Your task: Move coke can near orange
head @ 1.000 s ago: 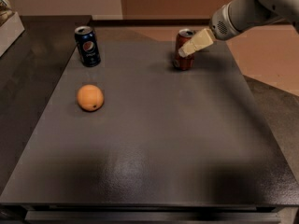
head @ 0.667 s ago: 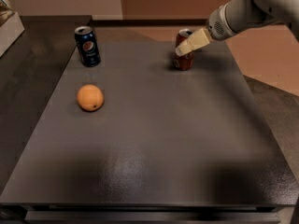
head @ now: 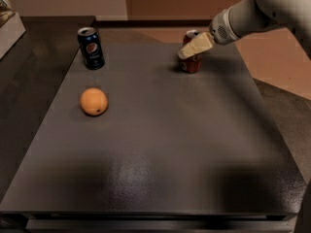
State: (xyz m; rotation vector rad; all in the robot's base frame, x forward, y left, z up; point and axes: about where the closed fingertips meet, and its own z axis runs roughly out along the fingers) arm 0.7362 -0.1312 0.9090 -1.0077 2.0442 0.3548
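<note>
The coke can (head: 191,62), red with a silver top, stands upright at the far right of the dark table (head: 160,149). My gripper (head: 193,47) reaches in from the upper right and sits at the can's upper part, covering part of it. The orange (head: 94,101) lies at the middle left of the table, well apart from the can and the gripper.
A dark blue Pepsi can (head: 91,48) stands upright at the far left, behind the orange. A pale box edge (head: 9,28) shows at the far left, off the table. The table's right edge runs close to the coke can.
My gripper has shifted slightly to the left at the top of the coke can. The cans and the orange have not moved.
</note>
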